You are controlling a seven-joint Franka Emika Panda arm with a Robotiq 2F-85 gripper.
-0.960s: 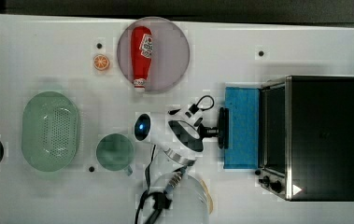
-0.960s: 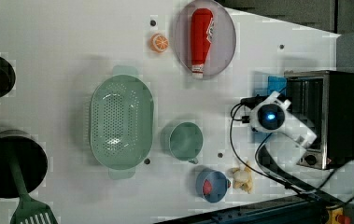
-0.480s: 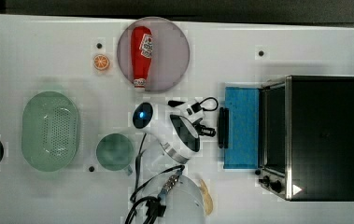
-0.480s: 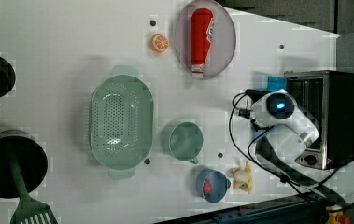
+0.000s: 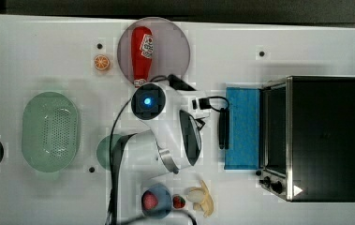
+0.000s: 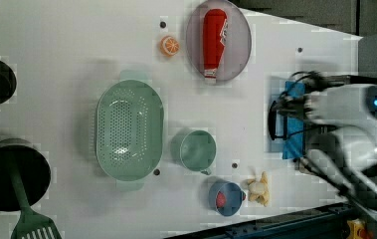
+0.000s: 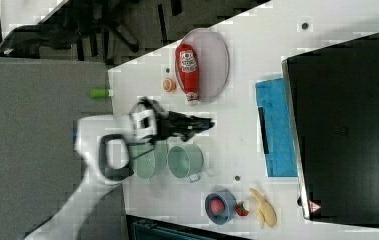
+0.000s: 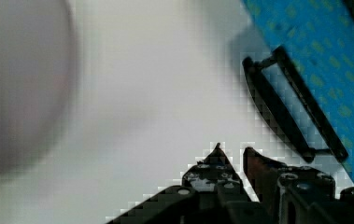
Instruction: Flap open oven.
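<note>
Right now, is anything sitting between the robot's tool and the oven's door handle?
Nothing visible does. The tool hangs above bare white table, apart from the dark handle of the oven. The door already lies flapped down flat, and the ketchup bottle and banana lie off to the sides.

In the top view, the arm (image 5: pixel 166 136) has pulled back toward the frame's left, away from the oven's (image 5: pixel 322 138) open door (image 5: pixel 243 127): a second ago its tool (image 5: pixel 215 108) sat against the dark handle (image 5: pixel 223 128) in the middle of the frame, and now it hangs a little apart from the handle's upper end. The blue light (image 5: pixel 147 101) has drifted up and slightly right, to just below the ketchup bottle (image 5: pixel 142 55). In the left view the arm (image 6: pixel 347 124) looms larger at the right edge.
</note>
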